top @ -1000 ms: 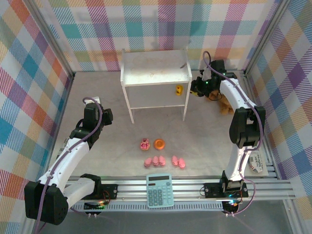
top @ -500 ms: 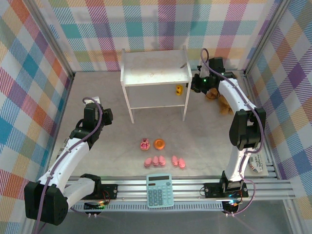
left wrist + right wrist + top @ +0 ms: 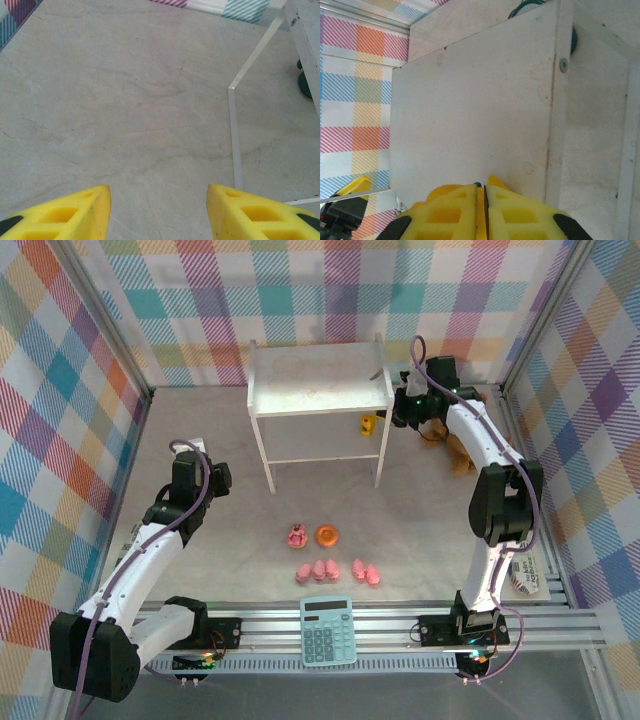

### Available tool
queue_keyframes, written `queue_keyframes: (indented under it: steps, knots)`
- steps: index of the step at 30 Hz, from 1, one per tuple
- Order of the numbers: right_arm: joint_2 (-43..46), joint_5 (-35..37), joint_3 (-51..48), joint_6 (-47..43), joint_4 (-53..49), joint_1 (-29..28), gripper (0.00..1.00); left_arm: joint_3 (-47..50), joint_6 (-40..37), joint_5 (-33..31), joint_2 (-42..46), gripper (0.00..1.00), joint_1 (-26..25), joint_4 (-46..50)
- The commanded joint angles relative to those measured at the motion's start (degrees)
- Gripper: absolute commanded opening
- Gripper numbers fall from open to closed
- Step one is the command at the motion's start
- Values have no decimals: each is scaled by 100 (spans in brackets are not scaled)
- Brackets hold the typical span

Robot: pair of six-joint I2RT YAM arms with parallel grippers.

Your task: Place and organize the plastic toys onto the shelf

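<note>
Ahead of the left fingers [image 3: 65,217], which are matt yellow moulded plastic with hollow cells, the table [image 3: 125,100] is a matt grey sheet, faintly veined like stone. Beyond the right fingers [image 3: 450,215], of the same plastic, the shelf [image 3: 470,100] top is white painted board, smooth, dull and smudged, with a shiny metal screw [image 3: 563,64] at its edge.

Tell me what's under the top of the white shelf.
A yellow duck sits near the right end of the lower board. The shelf top covers the board's back part, so anything there is hidden.
</note>
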State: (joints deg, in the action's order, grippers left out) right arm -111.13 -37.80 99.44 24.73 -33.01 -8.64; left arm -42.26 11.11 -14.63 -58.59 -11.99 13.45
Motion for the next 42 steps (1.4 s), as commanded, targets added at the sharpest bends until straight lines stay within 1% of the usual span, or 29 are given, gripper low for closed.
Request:
queue_keyframes:
  steps: [1, 22, 30, 42]
  knots:
    - [-196, -365, 229, 49, 15, -32, 14, -178, -44, -22, 45, 53, -59, 59]
    - [-529, -1218, 393, -34, -310, -50, 14, -133, -26, -14, 47, 53, -58, 40]
    - [-731, -1246, 609, -15, -398, -50, 14, -133, -44, -34, 50, 53, -54, 60]
    - [-984, -1604, 895, -153, -647, -94, 15, -162, -42, -5, -30, 53, -58, 26]
